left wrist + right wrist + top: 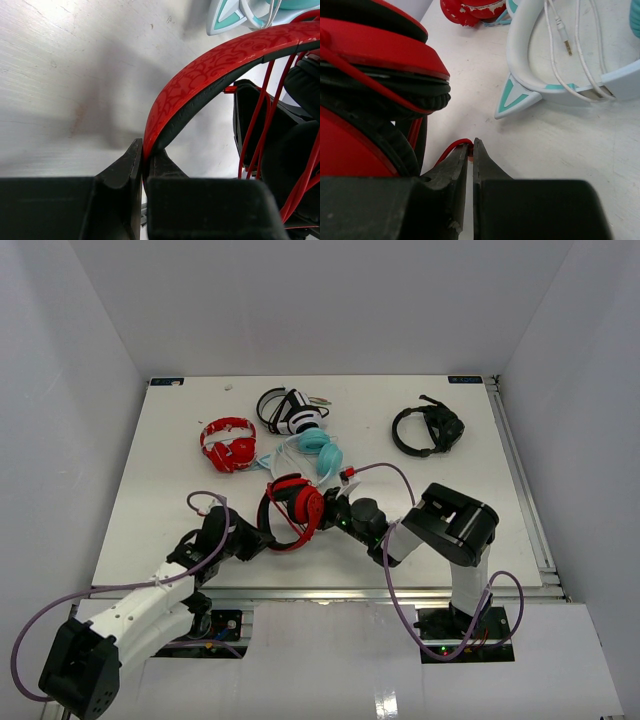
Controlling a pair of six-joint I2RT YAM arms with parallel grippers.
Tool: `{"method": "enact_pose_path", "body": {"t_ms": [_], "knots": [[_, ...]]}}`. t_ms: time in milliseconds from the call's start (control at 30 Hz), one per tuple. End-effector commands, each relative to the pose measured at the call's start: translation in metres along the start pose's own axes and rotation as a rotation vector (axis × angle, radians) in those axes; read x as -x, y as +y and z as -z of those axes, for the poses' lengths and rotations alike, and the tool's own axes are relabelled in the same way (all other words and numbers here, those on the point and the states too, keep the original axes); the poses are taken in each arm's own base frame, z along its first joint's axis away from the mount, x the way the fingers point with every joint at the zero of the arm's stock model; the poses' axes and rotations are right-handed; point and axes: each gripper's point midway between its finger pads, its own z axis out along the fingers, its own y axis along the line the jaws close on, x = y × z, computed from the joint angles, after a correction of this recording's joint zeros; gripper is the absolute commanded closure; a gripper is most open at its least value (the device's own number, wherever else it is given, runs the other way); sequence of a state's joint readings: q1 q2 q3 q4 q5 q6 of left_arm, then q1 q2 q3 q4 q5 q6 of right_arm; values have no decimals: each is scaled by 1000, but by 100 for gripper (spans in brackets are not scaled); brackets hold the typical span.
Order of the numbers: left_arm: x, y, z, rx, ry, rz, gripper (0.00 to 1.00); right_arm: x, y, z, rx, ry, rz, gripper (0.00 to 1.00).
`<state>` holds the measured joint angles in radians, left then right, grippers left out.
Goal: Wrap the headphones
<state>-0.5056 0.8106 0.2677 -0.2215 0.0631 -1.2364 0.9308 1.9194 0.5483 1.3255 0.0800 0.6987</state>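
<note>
Both arms stretch low toward the middle. The left gripper (144, 150) pinches the headphones (295, 508) by the band, and the right gripper (471, 145) nips the cable (451, 148).

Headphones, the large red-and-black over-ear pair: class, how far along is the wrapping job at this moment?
Done: several strands of the thin red cable already cross the ear cups. In hand: the left end effector clamps the red patterned headband, the right end effector pinches the cable. Left: winding in the pinched stretch.
</note>
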Motion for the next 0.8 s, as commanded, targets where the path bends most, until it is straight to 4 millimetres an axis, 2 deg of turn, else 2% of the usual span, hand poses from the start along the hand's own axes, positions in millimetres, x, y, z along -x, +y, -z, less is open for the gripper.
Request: {"method": "enact_pose_path", "body": {"t_ms": [0,133,400,600,767], "knots": [[2,-22,10,-106,-4,-94,100,119,94,17,419,-430,-63,91],[5,-19,13,-99,-29,-127,100,116,103,20,484,-386,-57,92],[6,-26,13,-127,-29,-151,100,123,116,30,560,-360,-30,92],[5,-24,12,-124,-19,-209,100,119,105,28,557,-311,-121,80],[-1,-19,8,-147,0,-285,100,109,97,23,553,-276,-107,85]]}}
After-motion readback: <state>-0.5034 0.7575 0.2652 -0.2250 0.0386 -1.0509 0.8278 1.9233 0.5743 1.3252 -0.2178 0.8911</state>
